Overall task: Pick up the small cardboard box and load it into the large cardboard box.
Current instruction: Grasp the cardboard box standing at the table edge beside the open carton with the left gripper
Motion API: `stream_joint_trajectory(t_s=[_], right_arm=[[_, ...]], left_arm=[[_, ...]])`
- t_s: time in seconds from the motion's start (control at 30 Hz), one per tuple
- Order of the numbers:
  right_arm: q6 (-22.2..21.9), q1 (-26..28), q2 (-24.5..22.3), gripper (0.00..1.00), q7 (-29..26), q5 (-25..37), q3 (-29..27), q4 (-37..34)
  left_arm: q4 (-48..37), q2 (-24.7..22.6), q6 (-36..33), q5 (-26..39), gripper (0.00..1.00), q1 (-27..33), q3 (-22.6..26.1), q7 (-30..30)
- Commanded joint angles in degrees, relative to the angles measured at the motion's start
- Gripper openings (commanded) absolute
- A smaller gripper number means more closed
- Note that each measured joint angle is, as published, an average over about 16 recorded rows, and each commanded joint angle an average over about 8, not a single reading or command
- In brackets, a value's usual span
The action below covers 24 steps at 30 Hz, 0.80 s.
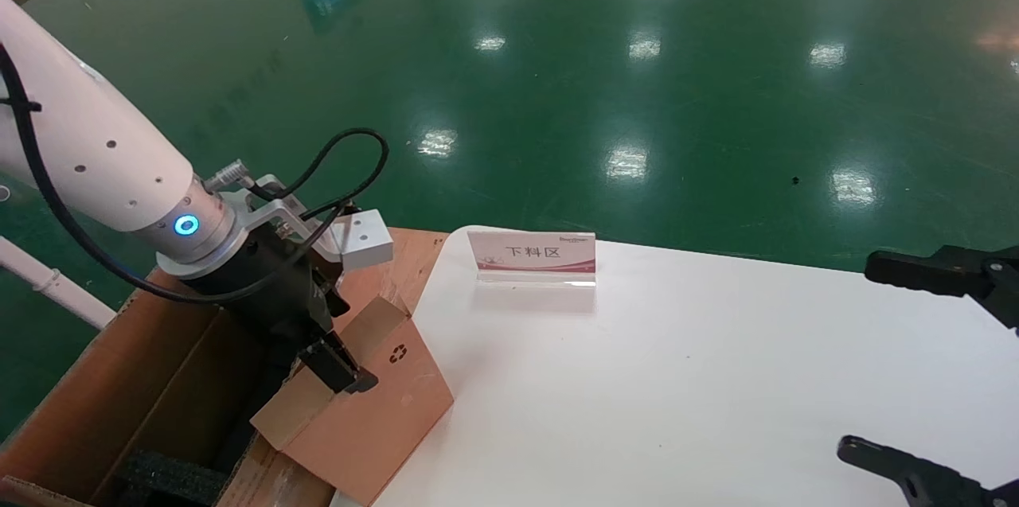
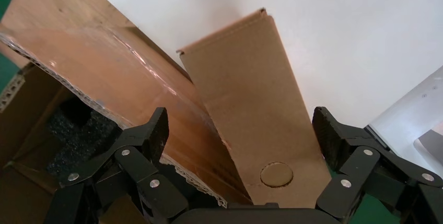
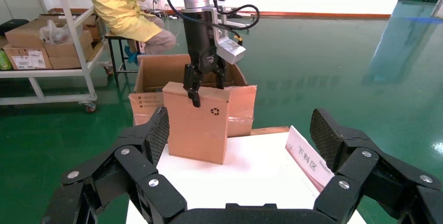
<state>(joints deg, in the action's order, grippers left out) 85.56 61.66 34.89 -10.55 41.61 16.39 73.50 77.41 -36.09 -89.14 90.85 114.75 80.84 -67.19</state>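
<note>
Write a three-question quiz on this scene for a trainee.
1. True or false: the small cardboard box already lies inside the large cardboard box.
2. Which claw is at the small cardboard box? A) left B) right C) neither
3. What mark is printed on the small cardboard box's broad face?

Key
1. False: it stands on the edge of the white table, next to the large cardboard box.
2. A: the left claw straddles its top, open. The right claw hangs open over the table, away from it.
3. A black recycling symbol.
</note>
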Motion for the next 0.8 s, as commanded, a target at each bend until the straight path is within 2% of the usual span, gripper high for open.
stream_joint_trajectory(t_s=[0.03,0.33,0.7,0.73,0.8], right_arm=[[0.0,0.0,0.0,1.0,0.0,-0.01,0.01,0.0],[-0.02,0.01,-0.02,1.0,0.02,-0.03,0.04,0.0],[-0.04,0.0,-0.03,1.0,0.04,-0.05,0.05,-0.02],[-0.04,0.0,-0.03,0.92,0.04,-0.06,0.05,-0.02],[-0.04,0.0,-0.03,0.67,0.04,-0.06,0.05,-0.02]], left_arm=[[0.01,-0.1,0.14,-0.13,1.0,0.36,1.0,-0.25],[0.07,0.06,0.83,-1.44,1.0,0.94,3.87,-0.31],[0.07,0.93,1.55,-2.24,1.0,1.67,4.87,0.63],[0.07,0.92,1.54,-2.24,0.87,1.65,4.85,0.61],[0.06,0.87,1.53,-2.24,0.63,1.6,4.79,0.56]])
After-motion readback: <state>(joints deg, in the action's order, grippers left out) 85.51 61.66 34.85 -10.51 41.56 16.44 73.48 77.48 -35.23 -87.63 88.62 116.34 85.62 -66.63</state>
